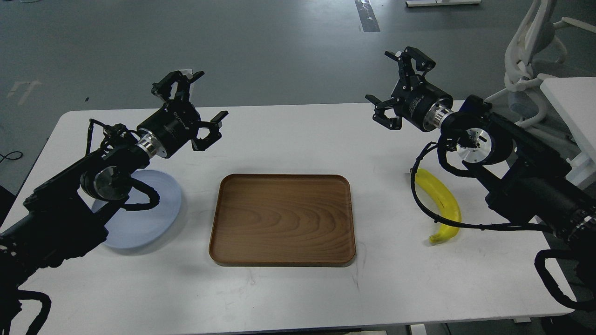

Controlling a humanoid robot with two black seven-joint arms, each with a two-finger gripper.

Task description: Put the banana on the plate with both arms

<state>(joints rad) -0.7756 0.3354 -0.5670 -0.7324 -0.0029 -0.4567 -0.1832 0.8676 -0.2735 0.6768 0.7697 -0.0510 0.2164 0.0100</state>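
Note:
A curved yellow banana [441, 199] lies on the white table at the right, partly crossed by a black cable of my right arm. The pale blue plate [153, 214] rests on the table at the left, with my left arm covering its left part. My left gripper [194, 103] hovers open above the table, up and to the right of the plate, holding nothing. High over the table's far right side, my right gripper [396, 83] is open and empty, well above and behind the banana.
A rectangular brown wooden tray [282, 218] lies in the table's middle between plate and banana. A white chair [531, 60] and another white table [572, 107] stand at the right beyond the table edge. Grey floor lies behind.

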